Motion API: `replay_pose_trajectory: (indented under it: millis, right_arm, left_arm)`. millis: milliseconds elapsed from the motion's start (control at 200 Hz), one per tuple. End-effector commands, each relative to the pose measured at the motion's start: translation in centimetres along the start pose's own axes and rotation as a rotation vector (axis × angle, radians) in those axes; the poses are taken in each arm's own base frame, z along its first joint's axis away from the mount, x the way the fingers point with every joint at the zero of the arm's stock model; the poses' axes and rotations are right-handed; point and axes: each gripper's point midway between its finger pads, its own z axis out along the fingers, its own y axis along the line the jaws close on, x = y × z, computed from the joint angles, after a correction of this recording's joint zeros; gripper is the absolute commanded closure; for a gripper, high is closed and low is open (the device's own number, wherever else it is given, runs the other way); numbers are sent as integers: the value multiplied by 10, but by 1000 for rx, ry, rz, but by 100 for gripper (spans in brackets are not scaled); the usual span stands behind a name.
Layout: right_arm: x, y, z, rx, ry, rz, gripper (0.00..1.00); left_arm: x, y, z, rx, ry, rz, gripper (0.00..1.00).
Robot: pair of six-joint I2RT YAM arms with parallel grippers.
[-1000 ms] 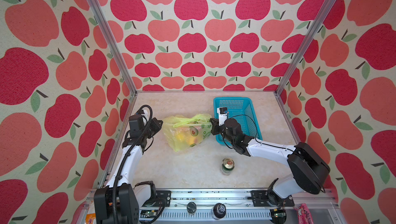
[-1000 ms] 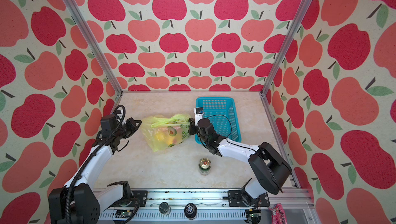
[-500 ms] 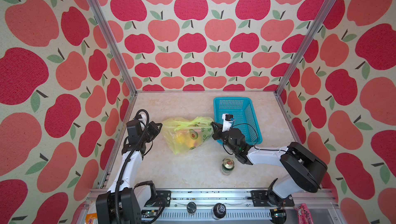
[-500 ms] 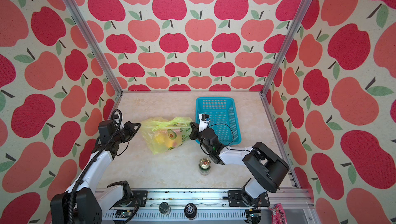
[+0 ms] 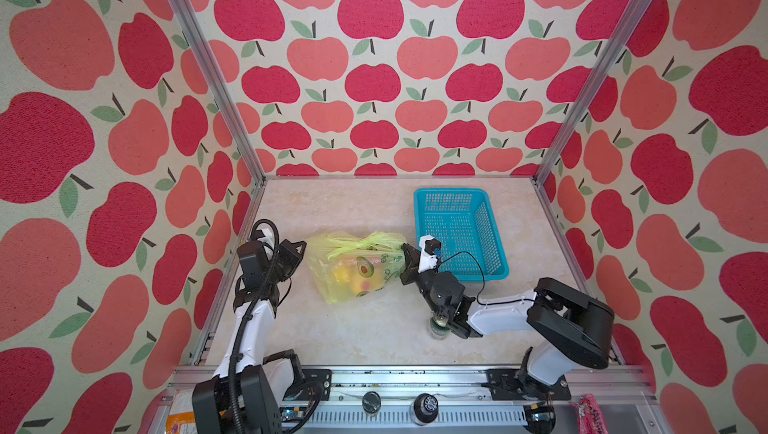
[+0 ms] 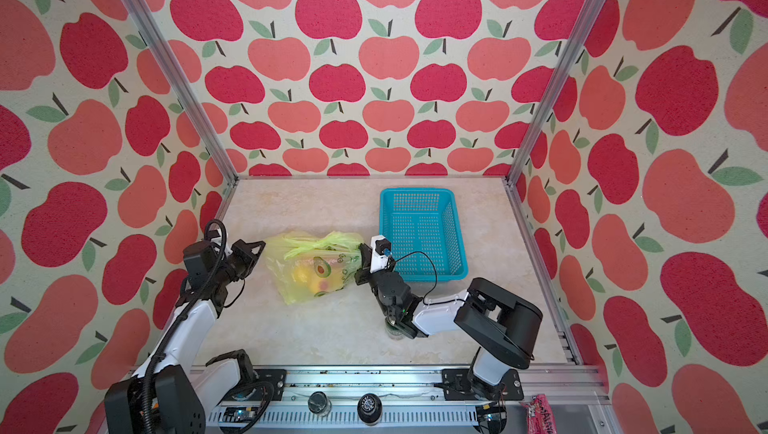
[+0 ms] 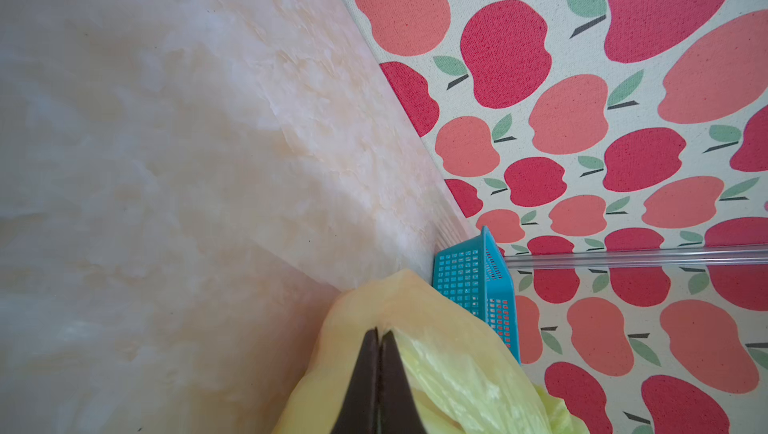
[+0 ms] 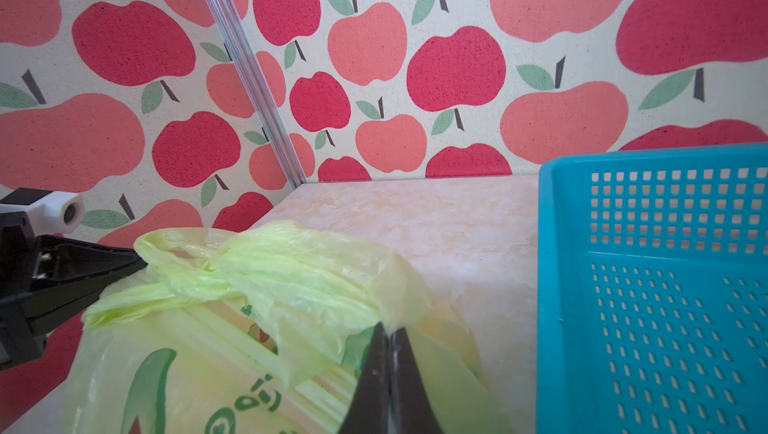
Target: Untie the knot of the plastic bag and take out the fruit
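Overhead, in both top views the plastic bag (image 5: 324, 263) lies on the pale marbled bench (image 5: 353, 340), just left of the turquoise basket (image 5: 453, 194). The left gripper (image 5: 304, 244) is at its left edge and the right gripper (image 5: 402, 248) at its right edge, so the bag sits between the two. The knot (image 5: 359, 243) shows as a bunched yellow-green twist along the bag's far upper side. The fruit (image 5: 342, 276) shows through the film as yellow and pink-red pieces; whether the green avocado shape beside them is fruit or print I cannot tell. From this height the jaws cannot be read. A green can (image 5: 436, 330) stands nearer the front of the bench, partly hidden under the right arm's wrist. The left wrist view settles that arm: the left gripper (image 7: 378, 334) has its two dark fingers pressed together with no gap, and their tips pinch a dimpled fold of the bag's pale film. The basket's corner stands just behind the bag, while the knot lies outside this view. Only the right wrist view gives the knot (image 8: 208, 282) close up, the handles twisted and tied together, one loop standing free beside it. There the right gripper (image 8: 388, 330) is likewise closed tight, nipping a gathered pleat of the bag above its green print. The left gripper's tip touches the bag's opposite end, and the basket's wall stands near.
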Motion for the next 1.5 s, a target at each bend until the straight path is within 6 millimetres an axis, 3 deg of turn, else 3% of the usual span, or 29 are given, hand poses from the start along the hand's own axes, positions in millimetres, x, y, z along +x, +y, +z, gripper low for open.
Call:
replay_pose_trajectory:
  millis: [0,85,215,400,470,605,680,715,961,1186,1331,1491]
  right_arm:
    - [-28,-33,-5,223,-125,-82,98]
    - [-25,-23,0,153,-118,-71,94]
    - [-26,-13,4,103,-101,-92,76]
    - [-33,-12,8,42,-31,-81,54]
    - [-34,-12,14,12,35,-81,43]
    - [-37,-3,25,-80,190,-102,26]
    - [-36,7,28,-125,269,-145,18]
    - [-36,13,30,-147,307,-167,16]
    - [0,43,44,-261,538,-302,12]
    - [26,56,58,-243,616,-422,14]
    - [30,45,68,-178,619,-419,26]
    - [26,34,70,-159,611,-366,43]
  left_arm:
    - [-29,8,5,1,-98,-18,100]
    - [-28,8,13,25,-67,-32,100]
    - [-27,5,16,30,-51,-15,100]
    - [-26,-7,12,-26,-40,72,84]
    - [-24,-13,11,-35,-41,100,70]
    - [-22,-22,1,-91,-77,175,30]
    - [-22,-28,-7,-122,-112,228,18]
    - [-22,-31,-10,-134,-127,252,0]
    - [-7,-63,-7,-145,-107,433,1]
    - [7,-61,17,-170,-42,490,0]
    - [15,-58,34,-153,21,497,9]
    - [19,-53,45,-158,64,501,10]
